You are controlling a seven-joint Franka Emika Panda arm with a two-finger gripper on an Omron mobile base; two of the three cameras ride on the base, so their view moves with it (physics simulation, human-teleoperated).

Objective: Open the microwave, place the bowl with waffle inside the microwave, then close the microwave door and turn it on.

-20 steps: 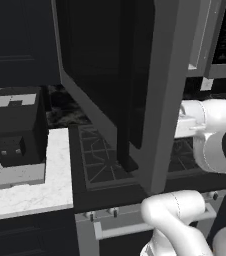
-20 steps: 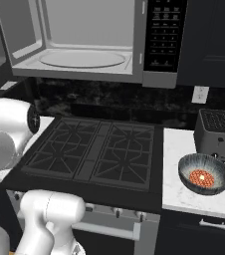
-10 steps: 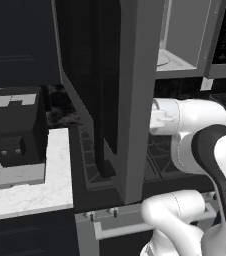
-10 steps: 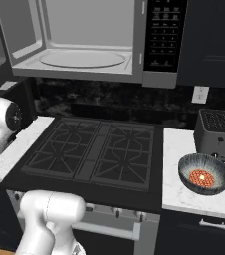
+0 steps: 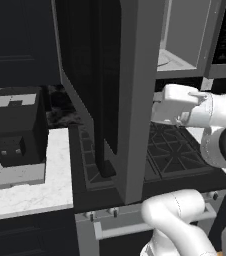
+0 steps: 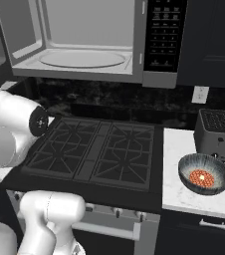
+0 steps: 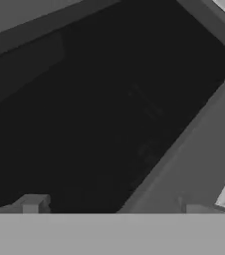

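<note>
Microwave open, my end effector close against the door's dark glass.

The microwave [image 6: 84, 45] fills the upper left of the right base view, cavity and turntable exposed. The microwave door [image 5: 110, 90] stands swung out at the centre of the left base view. My end effector [image 7: 109, 211] shows 2 fingertips at the hand view's bottom edge, spread apart, gripping nothing. The bowl with waffle [image 6: 204, 174] sits lower right on the tabletop [image 6: 184, 194].

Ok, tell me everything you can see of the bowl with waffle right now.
The bowl with waffle is a small round grey bowl with a streaked inner wall and orange-red food at its bottom. It sits upright on the white marbled counter right of the stovetop, just in front of the grey slotted toaster; whether they touch I cannot tell. No part of the robot is touching it.
</note>
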